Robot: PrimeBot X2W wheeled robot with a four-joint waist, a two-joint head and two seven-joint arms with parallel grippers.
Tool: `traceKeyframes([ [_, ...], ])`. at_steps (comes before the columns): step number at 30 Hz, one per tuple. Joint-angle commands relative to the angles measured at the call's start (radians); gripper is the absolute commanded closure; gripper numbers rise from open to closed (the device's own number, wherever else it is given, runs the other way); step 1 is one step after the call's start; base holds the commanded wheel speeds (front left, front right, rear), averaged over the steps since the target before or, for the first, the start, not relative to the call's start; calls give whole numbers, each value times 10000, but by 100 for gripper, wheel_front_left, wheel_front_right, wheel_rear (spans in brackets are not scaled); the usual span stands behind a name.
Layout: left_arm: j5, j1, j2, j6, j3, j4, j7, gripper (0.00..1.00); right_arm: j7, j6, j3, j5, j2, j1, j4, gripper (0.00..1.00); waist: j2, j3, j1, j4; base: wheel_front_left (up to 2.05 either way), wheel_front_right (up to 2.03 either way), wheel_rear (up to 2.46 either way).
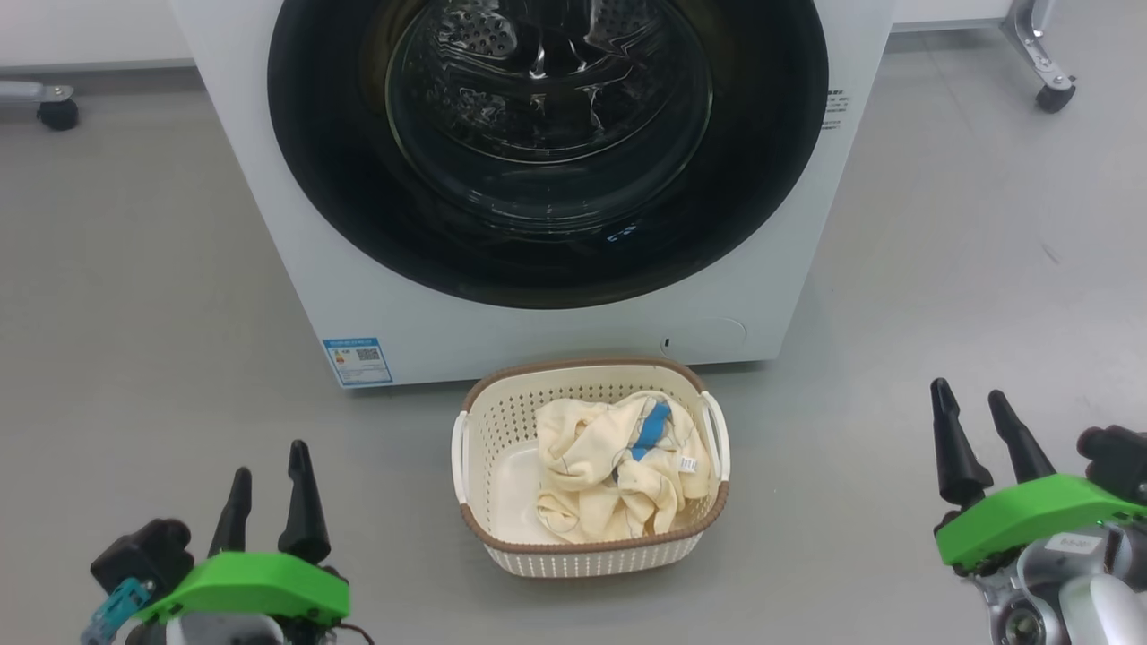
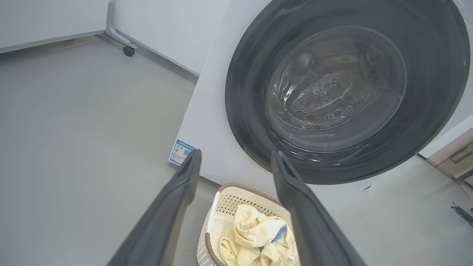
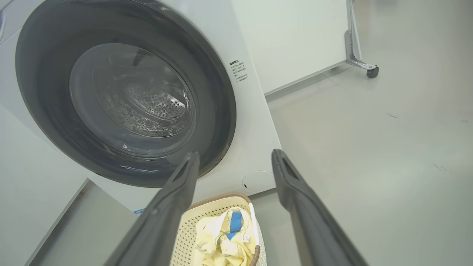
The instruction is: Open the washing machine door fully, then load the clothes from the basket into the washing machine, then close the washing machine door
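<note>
Nearest to me, both arms hang low over the floor (image 1: 134, 340), the left gripper (image 1: 269, 461) and the right gripper (image 1: 968, 391) each with jaws spread and holding nothing. Between them and a little ahead sits the basket (image 1: 582, 555), the clothes (image 1: 609, 475) heaped toward its right-gripper side. Just beyond the basket stands the washing machine (image 1: 403, 331), its washing machine door (image 1: 340, 179) shut against the front. Opening comes first, I'd say. Which edge of the rim swings free I can't tell, so one pair of jaws should find it, hook behind, and follow the arc wide without nudging the basket.
</note>
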Motion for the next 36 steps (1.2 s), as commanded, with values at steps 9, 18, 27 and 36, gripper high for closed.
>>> traceKeyframes([
  [9,1162,-684,240,247,58,-262,-378,0,-258,-24,217,-1438,-232,-540,-643,0,0,53,-1,-1,0,0,0],
  [18,1896,-737,236,402,-94,-263,-608,0,-419,-26,252,-2420,-295,-543,-788,0,0,16,-1,-6,0,0,0],
  [27,2826,-800,322,578,-310,-345,-805,0,-552,-28,281,-3531,-313,-541,-992,0,0,-9,-1,-10,0,0,0],
  [36,3706,-869,430,696,-524,-408,-1055,0,-711,-30,296,-4624,-334,-552,-1183,0,0,-28,-1,-18,0,0,0],
])
